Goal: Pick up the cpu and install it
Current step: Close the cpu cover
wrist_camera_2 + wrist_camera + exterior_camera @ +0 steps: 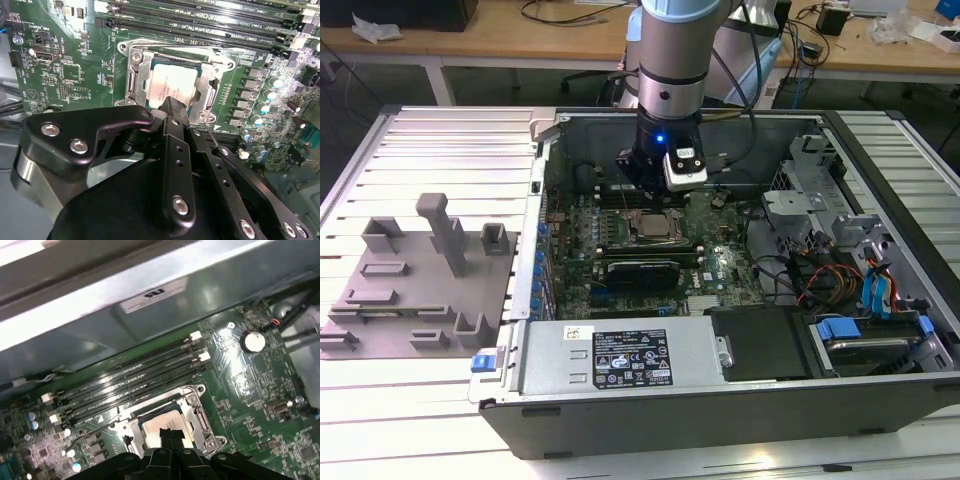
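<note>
The cpu (172, 84), just beneath the gripper (173, 107) whose fingers are closed together on nothing, lies flat within the socket frame (134, 70) of the motherboard (65, 80); placement appears complete, so any further move calls for a straight vertical path.

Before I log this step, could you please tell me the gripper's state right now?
Gripper: closed, holding nothing, over the cpu lying in the socket.

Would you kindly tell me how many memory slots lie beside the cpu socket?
4 slots, side by side between the socket and the case wall in the first wrist view; the hand may hide others.
</note>
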